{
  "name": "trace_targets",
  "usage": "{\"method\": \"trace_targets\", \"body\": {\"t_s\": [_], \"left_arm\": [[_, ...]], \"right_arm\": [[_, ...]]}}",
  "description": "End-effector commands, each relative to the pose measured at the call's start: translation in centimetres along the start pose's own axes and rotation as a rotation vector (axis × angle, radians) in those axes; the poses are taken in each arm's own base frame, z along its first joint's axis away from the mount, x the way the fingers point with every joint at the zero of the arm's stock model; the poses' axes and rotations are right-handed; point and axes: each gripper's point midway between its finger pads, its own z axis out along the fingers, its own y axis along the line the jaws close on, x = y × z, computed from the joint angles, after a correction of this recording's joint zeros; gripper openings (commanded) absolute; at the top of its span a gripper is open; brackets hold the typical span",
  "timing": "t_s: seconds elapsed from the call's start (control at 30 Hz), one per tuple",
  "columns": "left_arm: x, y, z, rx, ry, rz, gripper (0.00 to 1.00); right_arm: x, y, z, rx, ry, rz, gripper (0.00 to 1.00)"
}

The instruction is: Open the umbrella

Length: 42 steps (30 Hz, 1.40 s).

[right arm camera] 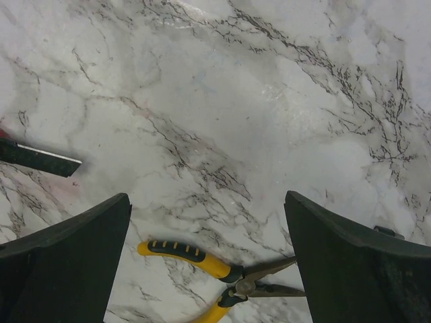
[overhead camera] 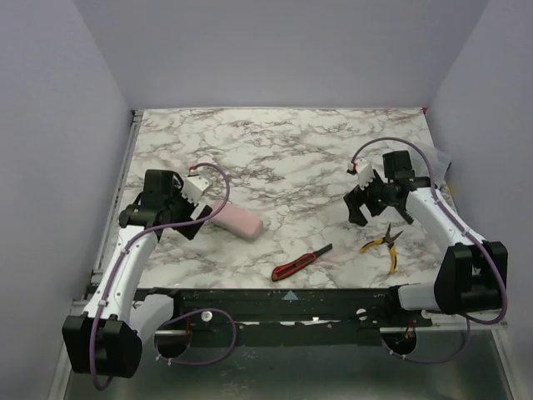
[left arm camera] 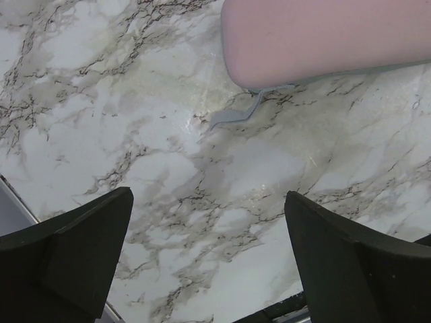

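The umbrella (overhead camera: 239, 219) lies folded on the marble table, a pale pink bundle at centre left. In the left wrist view its rounded end (left arm camera: 323, 40) fills the upper right, with a grey cord (left arm camera: 241, 113) trailing from it. My left gripper (overhead camera: 202, 218) is open and empty just left of the umbrella's near end; its jaws (left arm camera: 207, 195) stand wide apart over bare marble, not touching it. My right gripper (overhead camera: 376, 215) is open and empty at the right, far from the umbrella, with its jaws (right arm camera: 207, 195) spread above the table.
A red-and-black utility knife (overhead camera: 301, 262) lies near the front centre; its black tip (right arm camera: 40, 158) shows in the right wrist view. Yellow-handled pliers (overhead camera: 383, 243) lie just below the right gripper (right arm camera: 202, 259). Walls enclose the table's back and sides.
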Motion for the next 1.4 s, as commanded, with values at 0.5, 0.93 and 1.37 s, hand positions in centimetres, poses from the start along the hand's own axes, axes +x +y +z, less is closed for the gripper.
{"method": "trace_targets", "body": {"t_s": [0.5,0.93,1.37], "left_arm": [[-2.6,-3.2,5.8,-0.175,-0.037,0.629,0.98],[-11.5,-8.3,10.9,-0.182,-0.196,0.754,0.98],[-18.0,-10.9,11.2,0.153,-0.141,0.408,0.98]], "right_arm": [[-2.2,-0.8,-0.3,0.023,-0.024,0.105,1.00],[-1.2,-3.0,-0.4,0.056,-0.014,0.276,1.00],[-2.7,-3.0,-0.3,0.010,-0.047,0.270,1.00]]}}
